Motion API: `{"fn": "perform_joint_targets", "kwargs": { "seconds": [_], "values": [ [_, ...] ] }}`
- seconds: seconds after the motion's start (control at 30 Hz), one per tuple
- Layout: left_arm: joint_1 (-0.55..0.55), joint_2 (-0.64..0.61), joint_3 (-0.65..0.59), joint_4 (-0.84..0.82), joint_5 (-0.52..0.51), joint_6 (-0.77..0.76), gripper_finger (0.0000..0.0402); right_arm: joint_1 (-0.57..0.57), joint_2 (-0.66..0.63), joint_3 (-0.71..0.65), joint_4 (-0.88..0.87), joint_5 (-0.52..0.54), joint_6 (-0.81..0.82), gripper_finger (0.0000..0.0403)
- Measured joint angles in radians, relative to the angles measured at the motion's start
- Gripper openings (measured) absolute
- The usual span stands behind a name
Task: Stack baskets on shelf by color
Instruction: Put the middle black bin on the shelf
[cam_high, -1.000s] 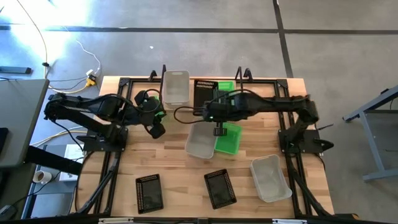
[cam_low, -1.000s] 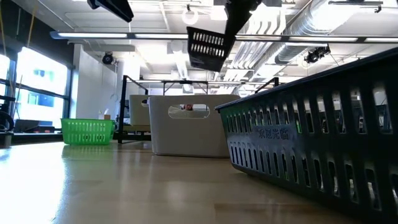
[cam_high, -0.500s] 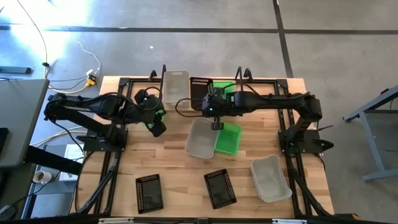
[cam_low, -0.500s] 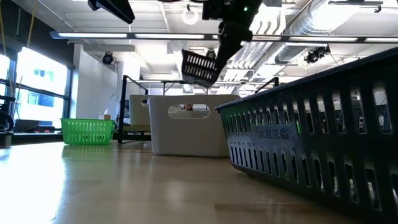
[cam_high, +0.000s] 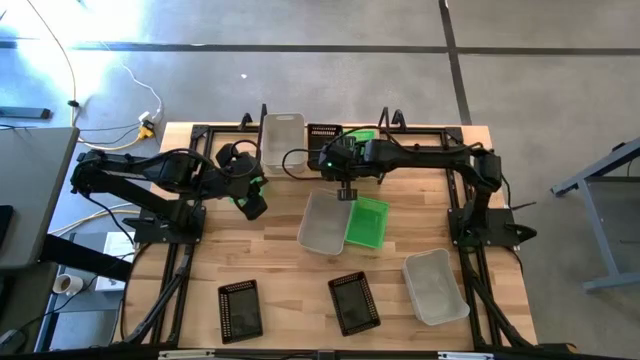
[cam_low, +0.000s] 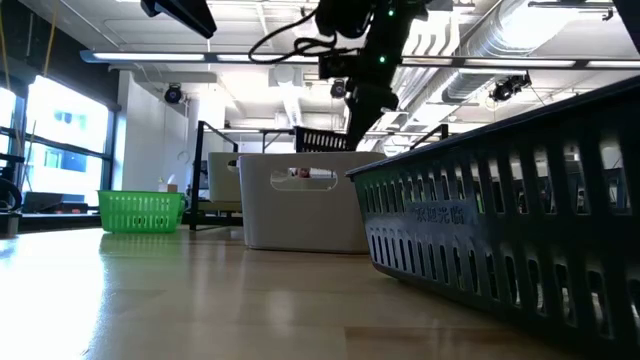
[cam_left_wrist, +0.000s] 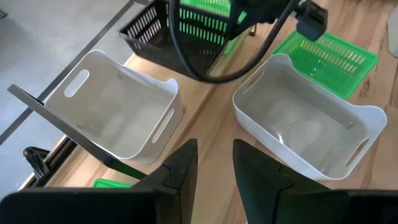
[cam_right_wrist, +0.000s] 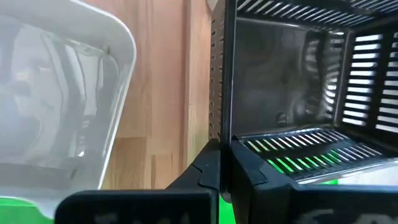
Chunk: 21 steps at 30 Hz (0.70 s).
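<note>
High above the wooden desk (cam_high: 280, 265) we see the left gripper (cam_high: 252, 205) waiting with its fingers a little apart. On the shelf (cam_high: 400, 131) at the far edge, the right gripper (cam_high: 328, 158) pinches the wall of a black basket (cam_high: 325, 135), between a whitish basket (cam_high: 283, 138) and a green basket (cam_high: 362, 135).

1. The near black basket (cam_low: 520, 215) in the low view bears a small raised mark on its side wall; its characters are too faint to read.
2. No other text, label or number is legible anywhere.
</note>
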Motion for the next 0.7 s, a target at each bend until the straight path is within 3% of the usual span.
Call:
{"fn": "perform_joint_targets", "kwargs": {
  "seconds": [0.7],
  "values": [
    [0.0,0.0,0.0,-0.005,-0.002,0.008,0.0092,-0.048,0.094,0.001,0.038,-0.031,-0.013,0.0]
  ]
}}
